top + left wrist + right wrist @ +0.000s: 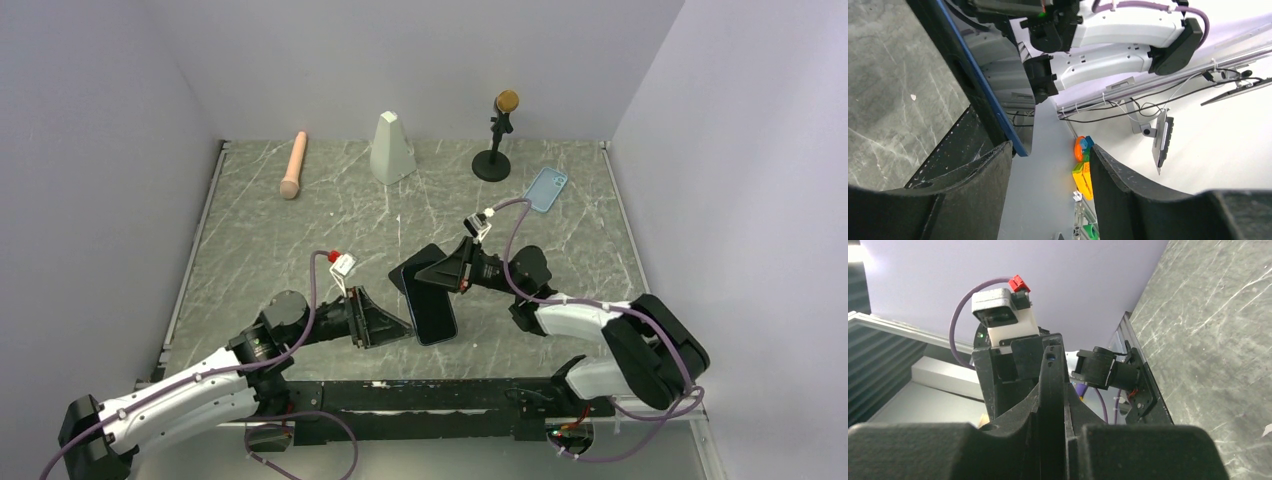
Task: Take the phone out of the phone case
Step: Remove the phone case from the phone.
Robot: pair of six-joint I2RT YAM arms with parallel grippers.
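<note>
Most of the grey tabletop (pixel 260 250) lies open around its middle, where we meet. Our right claw (pixel 421 274) grips the tilted black phone (pixel 433 315), and our left claw (pixel 405 328) gapes just beside it. The light-blue phone case (pixel 547 189) lies near the far right edge.

- The phone case (pixel 546 189), a thin light-blue shell with rounded corners and a camera cutout at its far corner, is lying flat at the far right of the table, angled slightly, well apart from the phone.
- The phone (pixel 434 312), a black glossy slab with a dark-blue edge, is held in our right claw, out of the case, above the middle front of the table, its broad face showing upward and its long side running near to far.
</note>
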